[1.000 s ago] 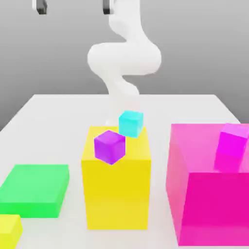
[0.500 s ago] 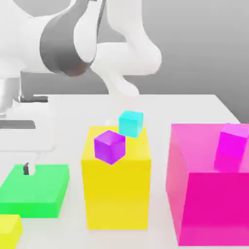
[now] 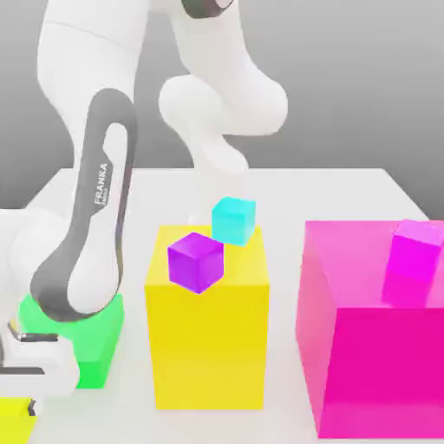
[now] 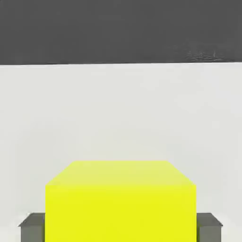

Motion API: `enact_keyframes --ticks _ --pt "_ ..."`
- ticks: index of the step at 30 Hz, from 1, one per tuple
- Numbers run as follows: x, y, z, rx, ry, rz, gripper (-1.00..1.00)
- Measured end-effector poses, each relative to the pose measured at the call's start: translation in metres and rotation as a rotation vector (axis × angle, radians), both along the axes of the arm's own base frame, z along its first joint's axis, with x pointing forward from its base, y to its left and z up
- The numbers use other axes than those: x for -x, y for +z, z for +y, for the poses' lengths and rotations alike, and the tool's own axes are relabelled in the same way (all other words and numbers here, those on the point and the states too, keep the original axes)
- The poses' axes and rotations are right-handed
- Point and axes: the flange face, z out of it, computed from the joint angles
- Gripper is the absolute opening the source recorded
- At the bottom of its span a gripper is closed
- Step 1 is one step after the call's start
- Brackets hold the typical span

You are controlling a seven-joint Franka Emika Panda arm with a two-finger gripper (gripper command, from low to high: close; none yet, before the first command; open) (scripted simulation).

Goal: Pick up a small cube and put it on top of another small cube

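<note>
One arm: white arm (image 3: 87,217) bends down at the exterior view's left, its hand low by the near corner of the table (image 3: 347,186).
Small cube: bright yellow small cube (image 4: 120,201), seen close in the hand view, sitting on the white table between the two fingers; in the exterior view just a sliver of it shows at the bottom left corner (image 3: 13,421), under the arm's hand.
Cube facing: one flat face squarely toward the hand camera, top face level, edges square to the view; no long axis, sides look equal.
Gripper: gripper (image 4: 120,227) straddles the cube, one dark grey fingertip (image 4: 32,227) each side; jaws spread around it, whether pads touch the faces I cannot tell.
Green block: flat green block (image 3: 100,342) mostly behind the arm, just beyond the small cube.
Tall yellow block: tall yellow block (image 3: 208,325) mid table.
Purple cube: purple cube (image 3: 196,261) tilted on the tall block's top front edge.
Cyan cube: cyan cube (image 3: 233,220) at its back edge, apart from the purple one.
Pink block: big pink block (image 3: 373,347) at the exterior view's right, with a small pink cube (image 3: 414,251) on top.
View difference: hand view gives cube and fingertips; exterior view gives arm pose and the other blocks.
</note>
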Motion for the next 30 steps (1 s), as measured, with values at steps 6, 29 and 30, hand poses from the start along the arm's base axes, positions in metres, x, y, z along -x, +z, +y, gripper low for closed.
enact_keyframes --ticks 6,29,30 --pt "-0.001 0.039 0.000 0.000 0.001 0.000 -1.00" --pt "0.033 0.322 0.250 -0.017 -0.137 0.000 -1.00" --pt "0.035 0.316 0.254 -0.011 -0.142 0.000 -1.00"
